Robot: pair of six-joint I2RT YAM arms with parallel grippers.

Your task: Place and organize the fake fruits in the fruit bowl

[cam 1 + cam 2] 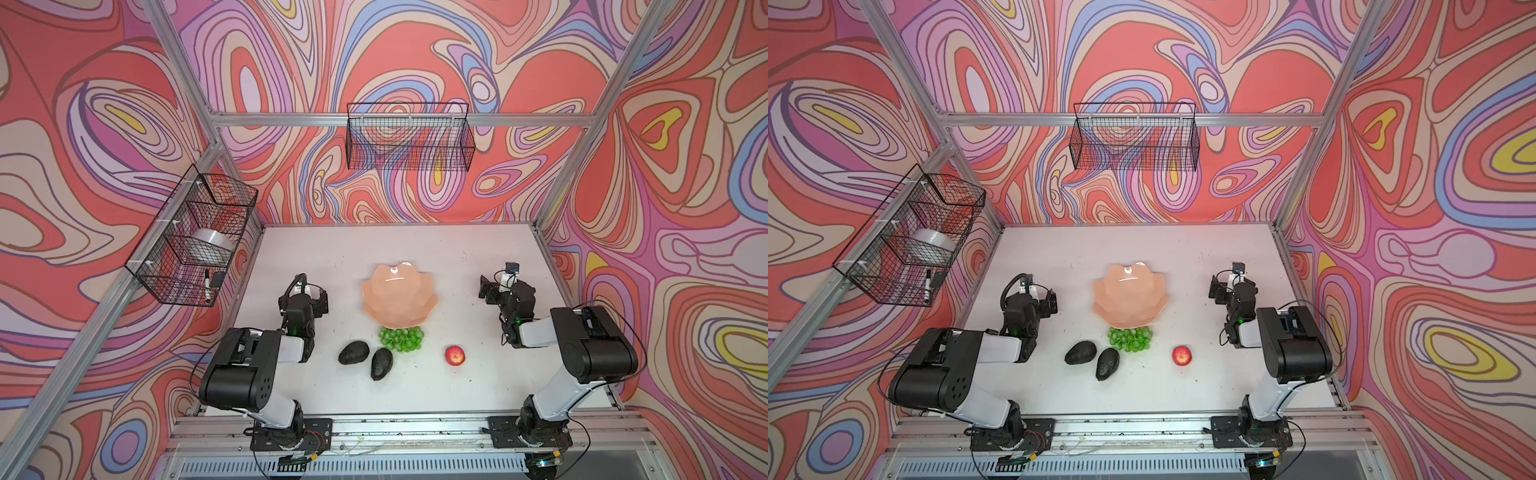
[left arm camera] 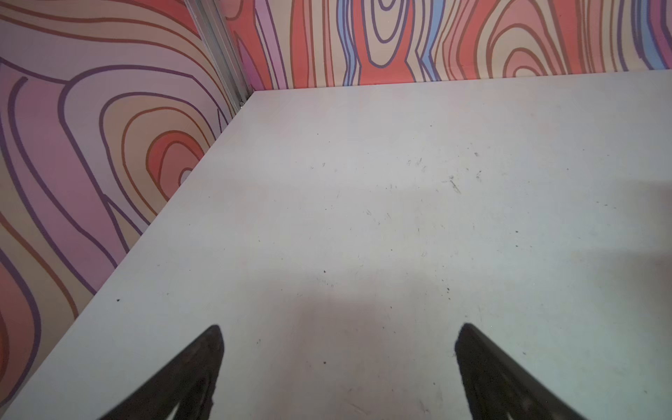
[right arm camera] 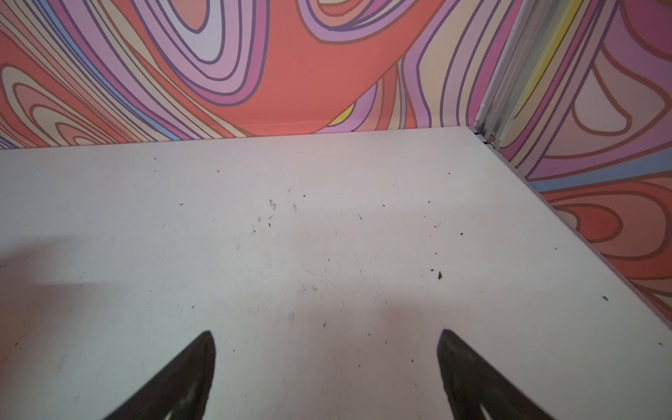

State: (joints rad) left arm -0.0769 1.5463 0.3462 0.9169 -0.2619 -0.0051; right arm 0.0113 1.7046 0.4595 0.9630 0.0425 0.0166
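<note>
The peach-pink fruit bowl [image 1: 400, 297] [image 1: 1130, 295] sits empty at the table's middle in both top views. Just in front of it lie the green grapes [image 1: 401, 338] [image 1: 1129, 338]. Two dark avocados [image 1: 353, 353] [image 1: 381, 363] [image 1: 1080, 353] [image 1: 1107, 363] lie side by side to the grapes' front left. The red apple [image 1: 454, 355] [image 1: 1182, 356] rests to the front right. My left gripper [image 1: 305, 286] [image 2: 338, 336] hovers open left of the bowl, with only bare table between its fingers. My right gripper [image 1: 492, 284] [image 3: 325, 340] hovers open right of the bowl, likewise holding nothing.
A black wire basket [image 1: 409, 137] hangs on the back wall. Another wire basket [image 1: 193, 237] on the left wall holds a tape roll and a marker. Patterned walls close in the white table [image 1: 415, 399] on three sides.
</note>
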